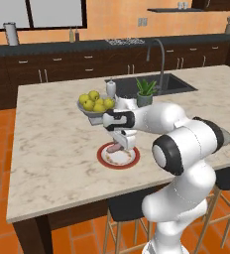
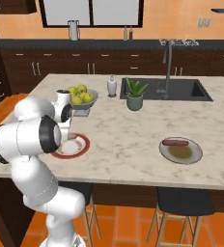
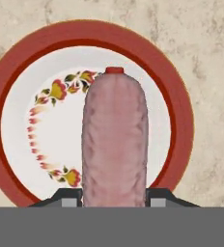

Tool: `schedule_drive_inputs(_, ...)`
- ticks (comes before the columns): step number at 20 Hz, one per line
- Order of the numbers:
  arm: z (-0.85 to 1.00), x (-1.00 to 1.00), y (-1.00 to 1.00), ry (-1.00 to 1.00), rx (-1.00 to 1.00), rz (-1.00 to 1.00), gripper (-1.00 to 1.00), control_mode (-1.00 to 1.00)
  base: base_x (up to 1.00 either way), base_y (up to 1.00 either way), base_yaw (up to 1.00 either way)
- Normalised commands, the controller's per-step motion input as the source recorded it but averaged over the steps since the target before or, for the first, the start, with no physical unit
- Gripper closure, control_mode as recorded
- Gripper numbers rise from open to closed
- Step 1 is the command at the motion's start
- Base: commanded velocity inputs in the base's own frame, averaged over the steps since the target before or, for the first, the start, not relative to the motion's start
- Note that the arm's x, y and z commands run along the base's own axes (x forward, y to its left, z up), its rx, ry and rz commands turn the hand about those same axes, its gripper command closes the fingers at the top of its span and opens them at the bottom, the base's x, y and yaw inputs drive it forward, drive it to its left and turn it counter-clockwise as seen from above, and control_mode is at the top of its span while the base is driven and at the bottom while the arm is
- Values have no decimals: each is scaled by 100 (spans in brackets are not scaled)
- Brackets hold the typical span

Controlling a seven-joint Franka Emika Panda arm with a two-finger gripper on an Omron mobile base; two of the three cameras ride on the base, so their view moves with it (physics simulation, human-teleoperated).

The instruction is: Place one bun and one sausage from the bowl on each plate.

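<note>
So right now the gripper (image 3: 114,202) is holding a sausage (image 3: 115,140) over the red-rimmed plate (image 3: 179,103), jaws pinched narrow on it. In the hand view the sausage is running straight out from between the fingertips and hanging over the middle of the plate, with the little flower pattern showing to one side. From the left base view the gripper (image 1: 121,147) is sitting low over that plate (image 1: 129,162) on the near part of the counter (image 1: 47,149), and the sausage (image 1: 115,147) is poking out sideways just above the plate's middle. Can't tell whether it's actually touching the plate yet or hovering just over it.

The other plate (image 2: 193,154), the grey one, is sitting well apart on the right side of the counter in the right base view, and it's already carrying a sausage (image 2: 175,143) near its back edge. No bun visible on either plate. The stone bowl isn't anywhere I can make out here, just the footed bowl of apples (image 2: 80,96) right behind the arm.

So I'm reading this as the second sausage being delivered. Next move is looking simple: lower it the last bit if needed, let the jaws open so it's lying flat inside the rim and not rolling off, then lift clear. After that the buns are waiting, one per plate.
</note>
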Motion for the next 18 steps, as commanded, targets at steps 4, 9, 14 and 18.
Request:
schedule_drive_inputs(4, -45, 38, 17, 0, -3, -9, 100, -100, 0, 0, 0)
schedule_drive_inputs(9, -44, 38, 21, 0, -6, -9, -100, -100, 0, 0, 0)
schedule_drive_inputs(14, -3, 7, 1, 0, -2, -3, -100, -100, 0, 0, 0)
schedule_drive_inputs(18, 44, -2, -6, 0, 4, 0, -100, -100, 0, 0, 0)
